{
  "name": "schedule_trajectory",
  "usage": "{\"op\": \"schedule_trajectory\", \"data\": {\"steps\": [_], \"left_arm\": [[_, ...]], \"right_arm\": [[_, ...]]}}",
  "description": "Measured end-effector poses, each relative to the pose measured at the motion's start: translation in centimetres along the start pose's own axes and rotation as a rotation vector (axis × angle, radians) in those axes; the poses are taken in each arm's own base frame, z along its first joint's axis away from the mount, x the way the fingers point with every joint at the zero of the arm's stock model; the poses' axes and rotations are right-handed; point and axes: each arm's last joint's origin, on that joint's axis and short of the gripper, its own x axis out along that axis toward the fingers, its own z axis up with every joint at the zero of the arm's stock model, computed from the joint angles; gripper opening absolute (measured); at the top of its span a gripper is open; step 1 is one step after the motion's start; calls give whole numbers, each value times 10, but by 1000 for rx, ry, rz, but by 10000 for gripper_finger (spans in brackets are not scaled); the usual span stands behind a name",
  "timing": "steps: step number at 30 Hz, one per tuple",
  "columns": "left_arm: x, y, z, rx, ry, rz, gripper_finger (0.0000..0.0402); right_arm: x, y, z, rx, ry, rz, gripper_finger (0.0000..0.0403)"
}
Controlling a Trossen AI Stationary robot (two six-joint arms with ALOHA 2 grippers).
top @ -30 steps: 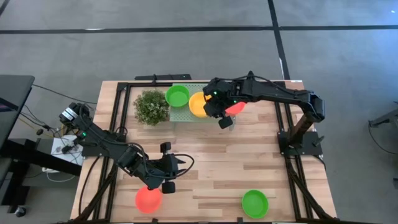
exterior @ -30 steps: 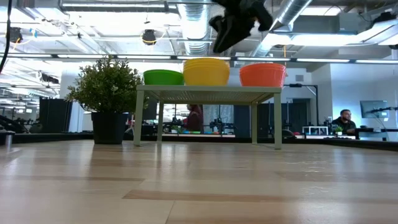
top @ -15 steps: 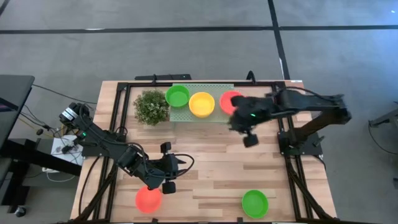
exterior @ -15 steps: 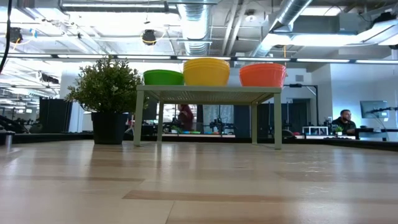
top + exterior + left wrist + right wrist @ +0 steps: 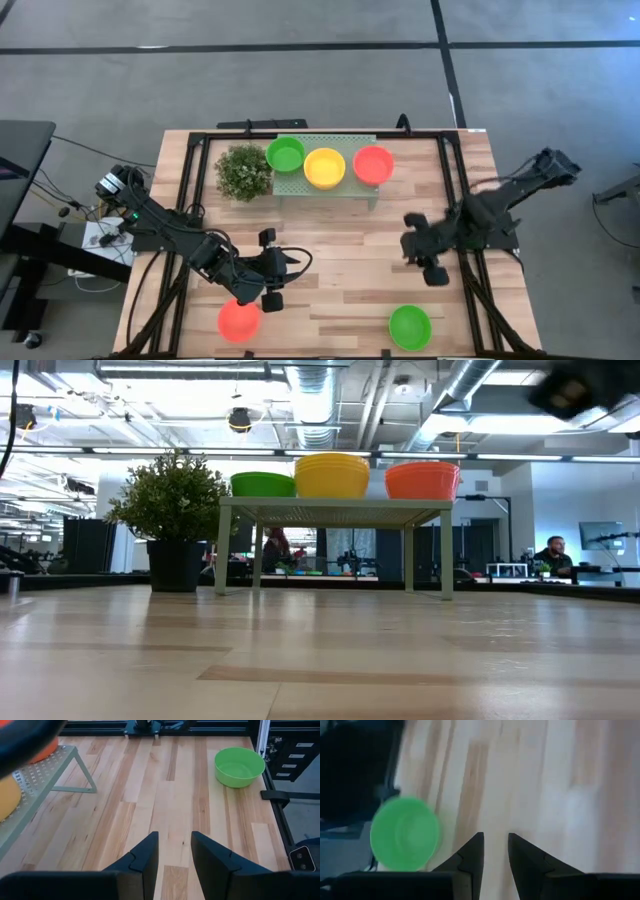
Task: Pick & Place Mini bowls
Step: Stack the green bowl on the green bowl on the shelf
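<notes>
right gripper: empty, jaws parted — above the right part of the table.
green bowl: front edge — a careless approach could push it off.
left gripper: released, waiting.

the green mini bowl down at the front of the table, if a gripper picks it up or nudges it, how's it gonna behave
The small round green plastic bowl looks rigid and thin-walled, so it is probably light and should keep its shape when gripped. Sitting upright on the smooth wooden table, it seems likelier to slide than tip. Its glossy rim may be slippery for the fingers.
</notes>
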Motion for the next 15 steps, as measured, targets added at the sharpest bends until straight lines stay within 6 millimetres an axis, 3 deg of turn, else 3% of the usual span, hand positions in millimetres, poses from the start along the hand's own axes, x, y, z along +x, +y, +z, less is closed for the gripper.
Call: {"op": "schedule_trajectory", "data": {"steps": [7,15], "left_arm": [[0,0,1,-2,-7,-3,117],[0,0,2,-7,-16,1,117]], "right_arm": [[49,23,-38,171,227,34,83],[82,51,-38,185,238,68,83]]}}
